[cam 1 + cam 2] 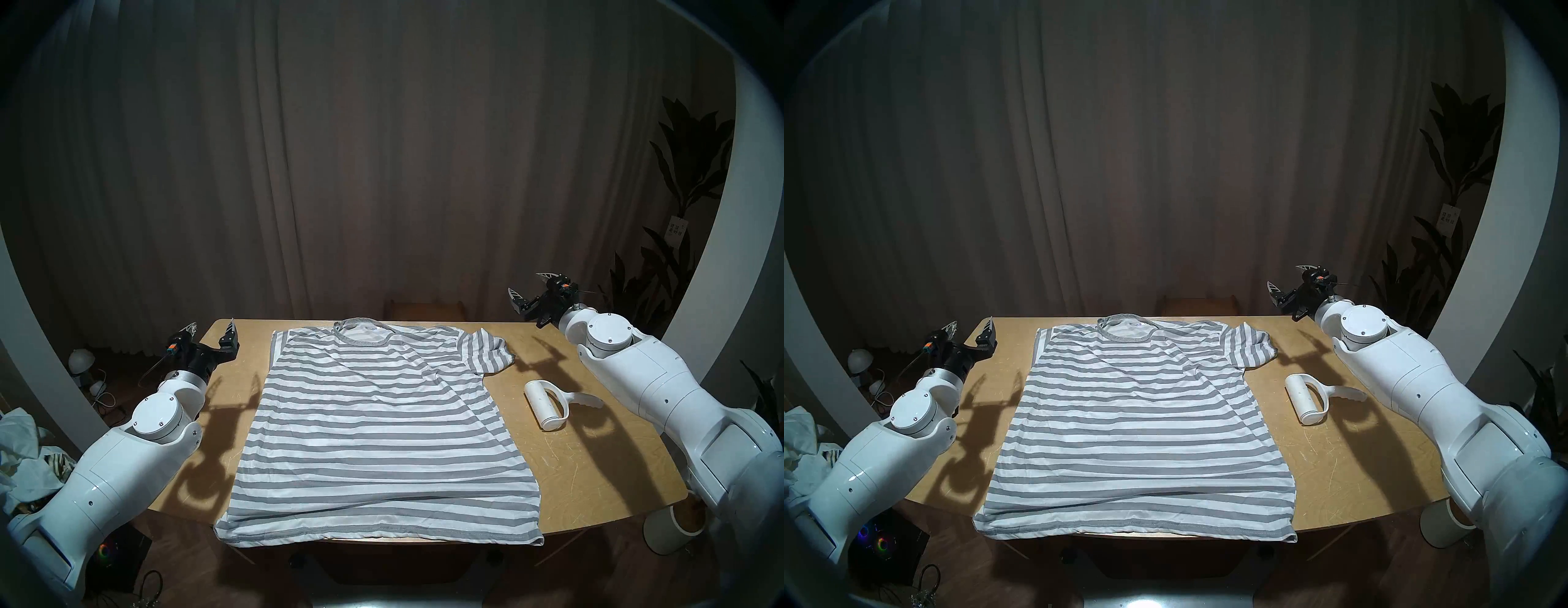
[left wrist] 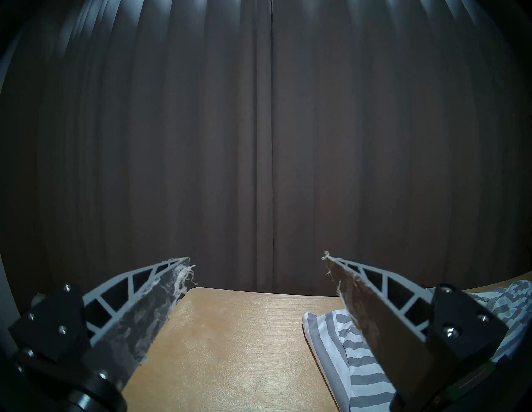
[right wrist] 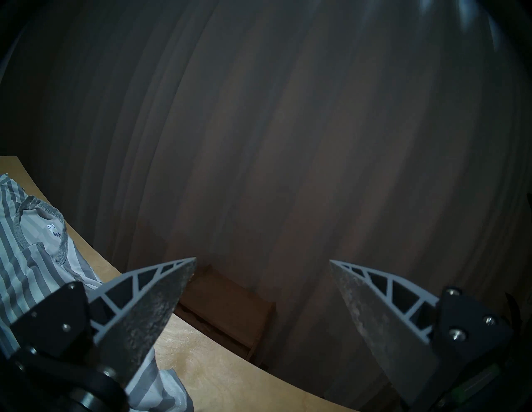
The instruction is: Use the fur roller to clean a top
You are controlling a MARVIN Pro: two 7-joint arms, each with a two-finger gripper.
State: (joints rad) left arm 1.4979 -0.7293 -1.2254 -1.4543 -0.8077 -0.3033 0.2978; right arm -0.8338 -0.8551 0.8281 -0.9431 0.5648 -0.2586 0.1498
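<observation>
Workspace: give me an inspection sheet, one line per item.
Surface: wooden table, scratched, shadowed.
Job's things: striped T-shirt spread flat, collar at far edge; white lint roller lying beside it, untouched.
Clutter: nothing seen on the table.
Grippers: left claw and right claw open, empty, raised.
Cables: cord on the floor at left.
Surroundings: dark curtain, plant, cloth pile.

One striped T-shirt (image 1: 377, 429) and one white lint roller (image 1: 551, 403) are counted on one wooden surface (image 1: 594, 475). Two tools are counted: one left tool (image 1: 211, 331) and one right tool (image 1: 528, 285), each with two fingers.
</observation>
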